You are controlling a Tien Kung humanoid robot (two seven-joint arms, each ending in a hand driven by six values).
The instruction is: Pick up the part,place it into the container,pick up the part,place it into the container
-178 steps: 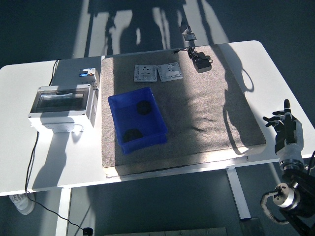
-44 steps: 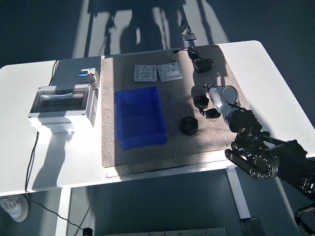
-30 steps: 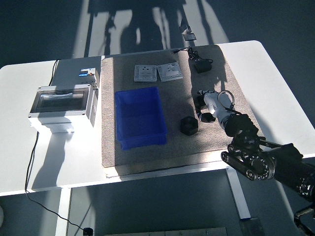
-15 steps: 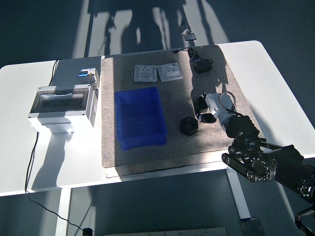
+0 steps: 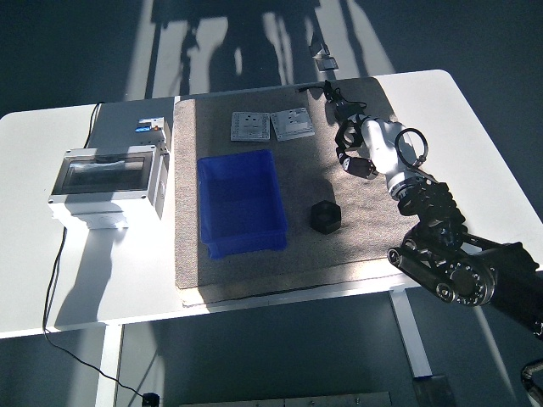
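Note:
A blue container (image 5: 242,202) stands open and empty on the left half of the grey mat (image 5: 373,229). One black part (image 5: 325,217) lies on the mat just right of the container's near corner. My right hand (image 5: 351,151) hovers above the mat's right side, well behind that part, with its dark fingers (image 5: 361,166) curled around a second small black part that they mostly hide. The white forearm (image 5: 386,157) runs back to the lower right. My left arm is out of the picture.
A grey electrical box with a clear lid (image 5: 106,181) stands on the white table left of the mat. Two white switch plates (image 5: 271,125) lie at the mat's far edge. A black adapter and cable (image 5: 329,91) lie behind my hand.
My right hand already held one part and moved away from me with it. The spot where that part was on the mat is now bare. The other part stayed put.

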